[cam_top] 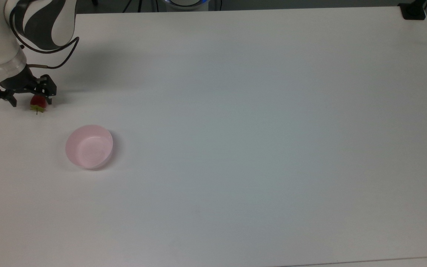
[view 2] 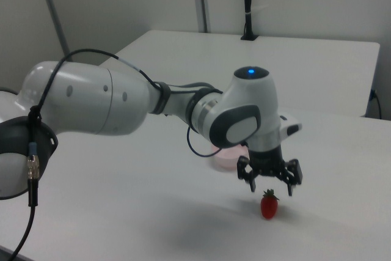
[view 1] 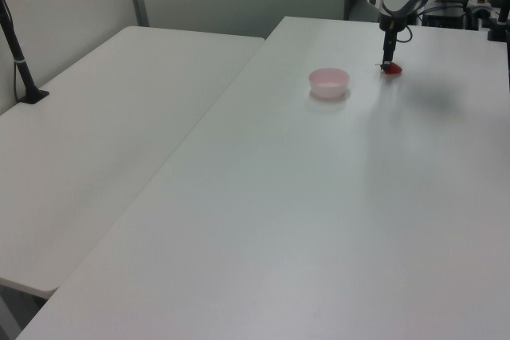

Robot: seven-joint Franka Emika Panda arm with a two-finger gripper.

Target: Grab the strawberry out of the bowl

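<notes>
**Strawberry out of the bowl and down on the table**

Looking first at the strawberry (view 2: 269, 205), we find it lying on its side on the white table (cam_top: 258, 122), red body nearer and green cap farther off in the right view, free of any grip. In the top view it sits near the top view's left edge, well apart from the bowl (cam_top: 89, 146), which lies about halfway down that frame and holds nothing we can see. So the fruit is out of the bowl, and we judge the pick itself done, with the berry set down on bare tabletop.

Right above it hangs the gripper (view 2: 269, 178), and the right view shows it plainly: the two fingers are spread wide, one on each side, with the strawberry below the gap and touching neither. That spread reads to us as a release, jaws parted to let the fruit lie on its own. The wrist points straight down, which would keep the fingers clear of the cap if the arm lifts away. From the left view the berry (view 1: 391, 69) shows as a red spot just beside the dark fingers and to the left view's right of the pink bowl (view 1: 329, 82).

The bowl stands upright on its base, undisturbed, thin walls catching the light.

As for writing, we can read none: no brand or label on bowl, berry or arm. A blue light glows on top of the arm's last joint.
</notes>
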